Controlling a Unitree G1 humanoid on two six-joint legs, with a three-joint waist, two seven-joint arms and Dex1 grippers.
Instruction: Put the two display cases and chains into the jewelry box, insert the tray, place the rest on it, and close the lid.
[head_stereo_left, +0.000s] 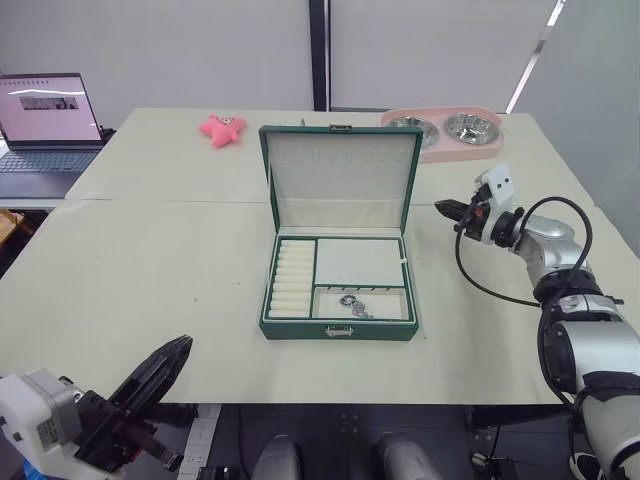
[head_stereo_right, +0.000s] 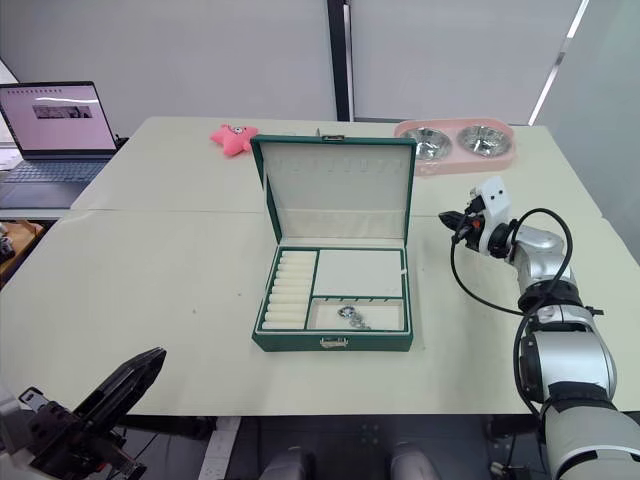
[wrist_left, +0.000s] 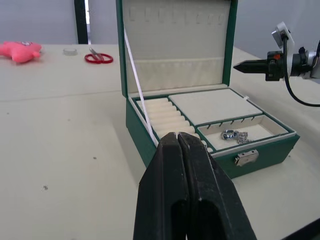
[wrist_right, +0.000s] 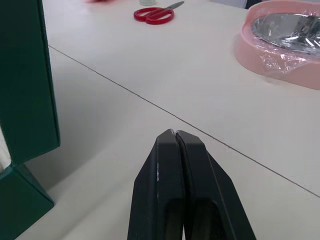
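Observation:
The dark green jewelry box stands open in the middle of the table, its lid upright behind it. The cream tray sits inside, level with the rim, ring rolls at its left. A small heap of silver jewelry lies in the tray's front compartment; I cannot tell whether these are the chains. The display cases are hidden. My left gripper is shut and empty, raised at the table's near left edge, pointing at the box. My right gripper is shut and empty, just right of the lid.
A pink double-bowl tray stands at the back right. A pink star toy and red scissors lie behind the box. A laptop sits at the far left. A seam crosses the table.

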